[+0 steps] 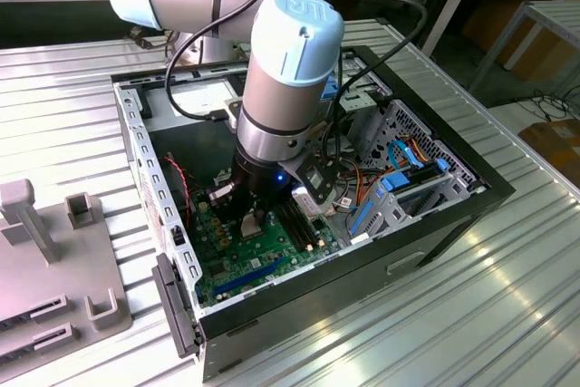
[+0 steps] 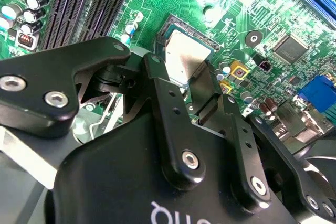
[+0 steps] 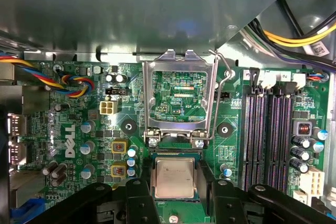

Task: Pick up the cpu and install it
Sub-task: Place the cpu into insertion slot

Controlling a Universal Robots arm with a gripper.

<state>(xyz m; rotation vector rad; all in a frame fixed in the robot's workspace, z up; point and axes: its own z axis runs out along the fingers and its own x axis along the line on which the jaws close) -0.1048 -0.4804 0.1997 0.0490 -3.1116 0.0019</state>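
Gripper (image 2: pixel 182 69) jaws pinch the cpu (image 3: pixel 175 178) by its edges, keeping it level over the socket (image 3: pixel 174 152). The hinged frame (image 3: pixel 178 98) stands open to admit it. In the exterior view, this is toward seven o'clock inside the case (image 1: pixel 299 319).

Raised socket frame (image 3: pixel 147 95) and memory slots (image 3: pixel 268 135) stand near the cpu (image 3: pixel 174 178), inside the case walls (image 1: pixel 140 147).

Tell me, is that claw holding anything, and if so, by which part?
Yes: the gripper pinches the cpu by two opposite side edges, just over the open socket.
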